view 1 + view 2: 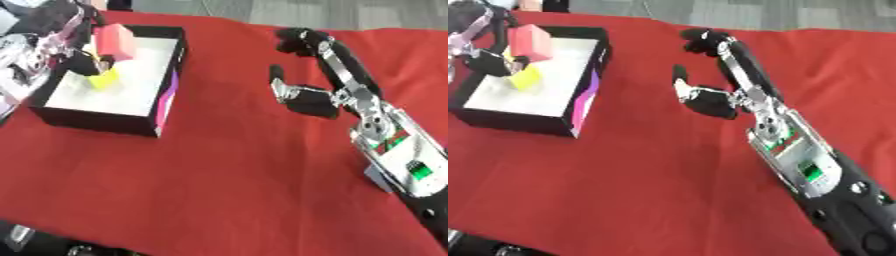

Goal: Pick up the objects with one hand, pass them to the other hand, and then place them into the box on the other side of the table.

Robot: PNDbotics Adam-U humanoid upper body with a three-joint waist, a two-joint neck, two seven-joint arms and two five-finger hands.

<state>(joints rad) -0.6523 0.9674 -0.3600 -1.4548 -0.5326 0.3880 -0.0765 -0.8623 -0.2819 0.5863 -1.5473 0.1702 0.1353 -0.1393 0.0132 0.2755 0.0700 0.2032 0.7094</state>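
Two blocks sit over the black box (105,122) at the table's left: a pink block (115,42) near its far wall, tilted, and a yellow block (105,80) just nearer, corner down. Left hand (77,59) reaches into the box, fingers curled at the pink block; cannot tell if it actually grips it. Neither block has a clear long axis. Right hand (710,75) hovers well right of the box over the red cloth (236,190), fingers half curled, thumb out, holding nothing.
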